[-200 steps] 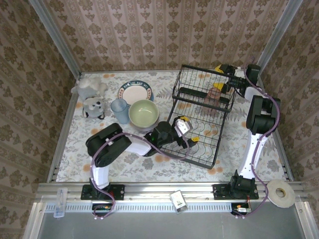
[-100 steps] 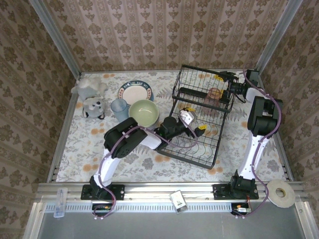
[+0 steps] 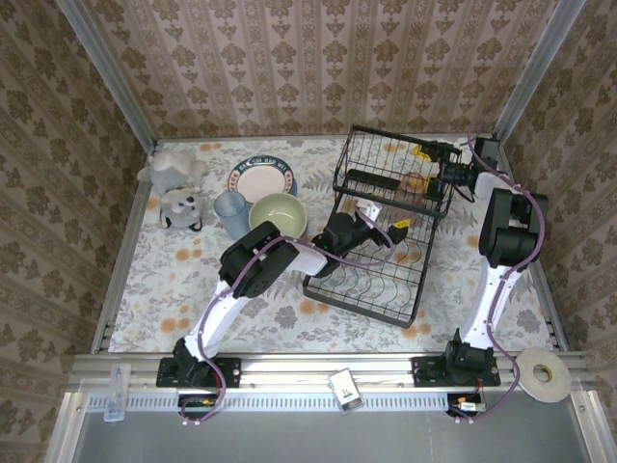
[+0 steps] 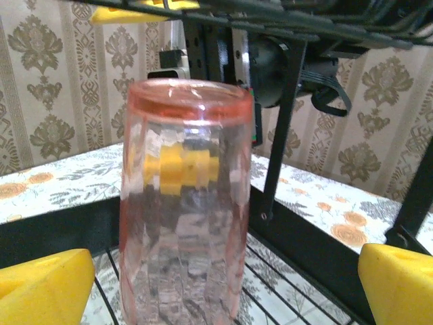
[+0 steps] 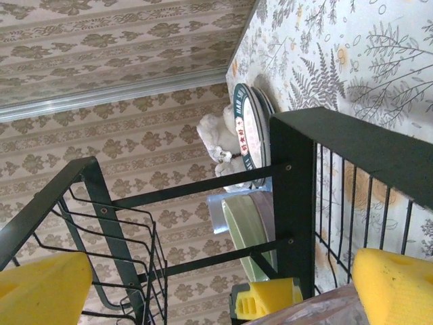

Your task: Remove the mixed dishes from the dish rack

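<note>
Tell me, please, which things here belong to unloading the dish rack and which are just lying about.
Part of the job:
rack
pink cup, standing in the rack
plate, green bowl and blue cup, on the table

Just lying about:
grey plush
white plush
tape roll on the front rail

The table (image 3: 164,289) before me wears a floral cloth. At its far left lie two plush toys (image 3: 179,206). Next come a plate (image 3: 260,177), a bluish cup (image 3: 230,212) and a green bowl (image 3: 278,218), close together. The black dish rack (image 3: 381,179) stands right of them.
</note>
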Available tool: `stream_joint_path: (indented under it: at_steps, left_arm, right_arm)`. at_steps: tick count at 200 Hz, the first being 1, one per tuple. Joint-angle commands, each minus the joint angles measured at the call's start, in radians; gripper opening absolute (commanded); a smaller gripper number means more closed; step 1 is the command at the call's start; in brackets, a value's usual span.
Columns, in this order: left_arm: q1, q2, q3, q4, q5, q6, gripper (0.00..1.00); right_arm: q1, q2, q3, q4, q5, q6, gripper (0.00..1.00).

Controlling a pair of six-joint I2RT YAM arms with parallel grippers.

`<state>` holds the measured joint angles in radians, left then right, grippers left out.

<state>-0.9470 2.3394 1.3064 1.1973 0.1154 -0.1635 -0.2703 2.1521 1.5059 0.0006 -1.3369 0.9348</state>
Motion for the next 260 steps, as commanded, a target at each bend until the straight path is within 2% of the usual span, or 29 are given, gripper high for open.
stream_joint_path:
  at_steps: [1,129,180,205,223,260]
  left_arm:
    - [0.012,0.037,0.065,-0.023,-0.018,-0.037,1.0]
    - [0.02,0.178,0.305,-0.144,-0.036,-0.103,0.99]
    - [0.021,0.218,0.403,-0.23,-0.088,-0.124,0.97]
    - [0.023,0.227,0.413,-0.23,-0.1,-0.138,0.93]
    - [0.025,0.218,0.401,-0.223,-0.084,-0.132,0.86]
    - [0.022,0.178,0.304,-0.16,-0.039,-0.111,0.79]
  right_arm:
    - [0.005,-0.063,-0.017,0.034,-0.046,0.013,1.0]
    - [0.027,-0.117,-0.103,-0.053,-0.056,-0.076,1.0]
    - [0.027,-0.133,-0.121,-0.077,-0.055,-0.093,1.0]
    - [0.021,-0.128,-0.116,-0.084,-0.047,-0.094,1.0]
    - [0.014,-0.12,-0.11,-0.088,-0.038,-0.093,1.0]
    - [-0.005,-0.114,-0.081,-0.091,-0.008,-0.087,1.0]
